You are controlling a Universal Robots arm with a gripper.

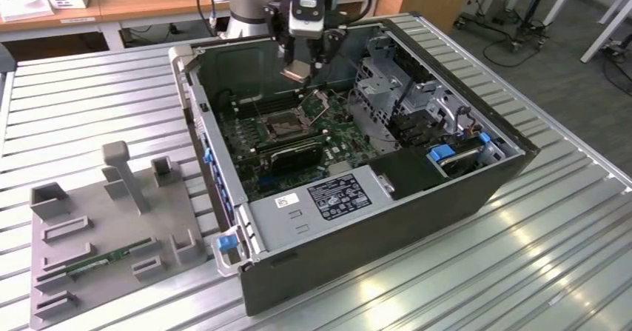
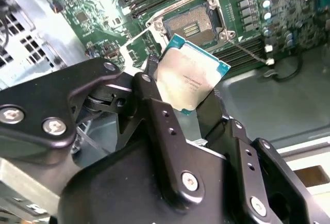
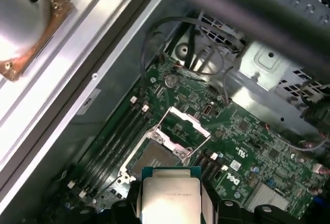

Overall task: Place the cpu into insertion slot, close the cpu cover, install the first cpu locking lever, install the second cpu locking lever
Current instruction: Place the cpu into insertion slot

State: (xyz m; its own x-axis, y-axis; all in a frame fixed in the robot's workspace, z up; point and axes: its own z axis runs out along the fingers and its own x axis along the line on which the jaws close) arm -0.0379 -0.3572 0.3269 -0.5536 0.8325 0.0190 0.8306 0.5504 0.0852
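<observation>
My gripper [image 1: 296, 70] hangs inside the open computer case [image 1: 474, 190], shut on the cpu [image 1: 296, 73], a small silver-tan square chip. In the second wrist view the cpu [image 2: 190, 77] is pinched at its lower edge between the black fingers [image 2: 154, 105] and tilts above the board. The insertion slot [image 2: 193, 25] lies open below and beyond it, dark with a silver rim. In the first wrist view the cpu [image 3: 170, 195] hovers just short of the insertion slot [image 3: 153, 158]. The cpu cover [image 3: 183, 131] stands raised at the slot's far side. A thin wire lever [image 2: 247, 51] sticks out beside the socket.
A grey perforated drive cage [image 1: 380, 87] and cables stand at the exterior view's right of the socket. The power supply [image 1: 331, 196] sits at the case's near end. Memory slots [image 3: 111, 139] run beside the socket. A grey fixture tray [image 1: 99, 227] lies on the slatted table at the left.
</observation>
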